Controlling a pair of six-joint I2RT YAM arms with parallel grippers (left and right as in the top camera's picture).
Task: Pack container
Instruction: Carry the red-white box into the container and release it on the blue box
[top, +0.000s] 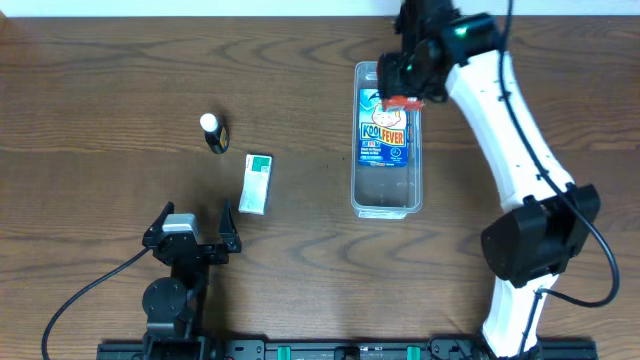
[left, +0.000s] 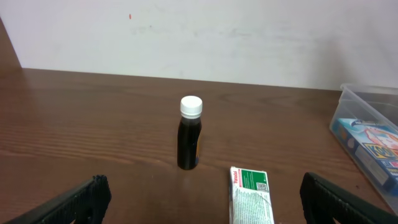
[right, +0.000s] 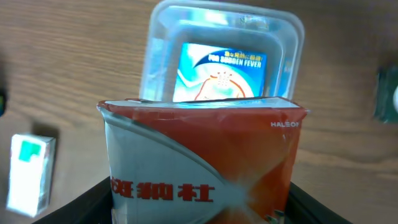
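Observation:
The clear plastic container (top: 386, 205) lies on the table right of centre with a blue fever-patch box (top: 384, 135) inside; it also shows in the right wrist view (right: 163, 37). My right gripper (top: 404, 98) is shut on a red and white box (right: 199, 162) and holds it above the container's far end. My left gripper (top: 196, 232) is open and empty near the front left. A green and white box (top: 257, 182) and a small dark bottle with a white cap (top: 213, 132) stand ahead of it, also seen in the left wrist view as box (left: 250, 194) and bottle (left: 189, 134).
The wooden table (top: 100, 100) ends at a white wall (left: 199, 31) behind. The right arm (top: 510, 130) reaches over the table's right side.

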